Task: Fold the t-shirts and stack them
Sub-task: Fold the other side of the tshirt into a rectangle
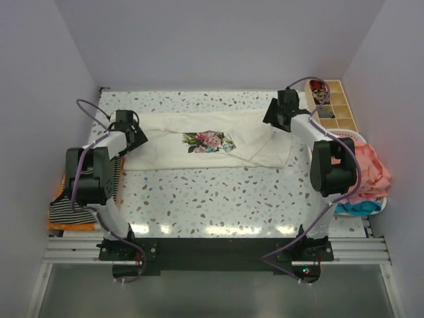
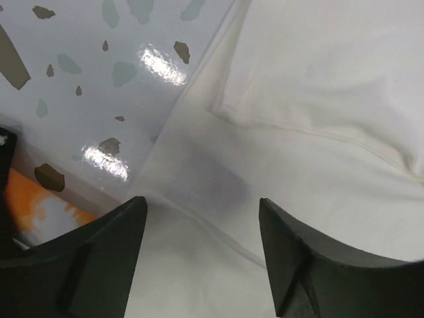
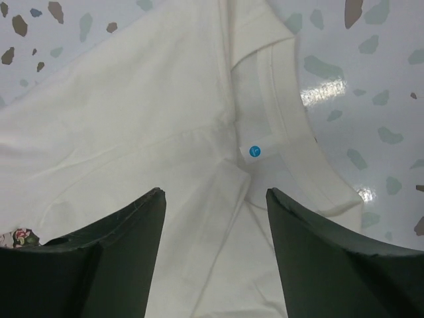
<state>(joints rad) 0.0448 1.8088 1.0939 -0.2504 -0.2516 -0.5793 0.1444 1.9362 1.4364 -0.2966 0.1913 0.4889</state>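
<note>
A cream t-shirt (image 1: 199,147) with a rose print (image 1: 209,141) lies flat across the back of the table, folded into a long band. My left gripper (image 1: 138,136) hovers over its left end, my right gripper (image 1: 273,116) over its right end. In the left wrist view the left gripper (image 2: 202,207) is open, with plain cream cloth (image 2: 318,132) lying flat under the gap. The right wrist view shows the right gripper (image 3: 215,193) open above the collar (image 3: 291,132) with its blue size sticker (image 3: 255,151). Neither gripper holds any cloth.
A black-and-white striped shirt (image 1: 79,207) lies on an orange one (image 1: 73,226) at the table's left edge. Coral-pink cloth (image 1: 371,169) and blue cloth (image 1: 361,207) sit in a white basket (image 1: 351,135) at the right. A compartmented wooden tray (image 1: 334,106) stands at the back right.
</note>
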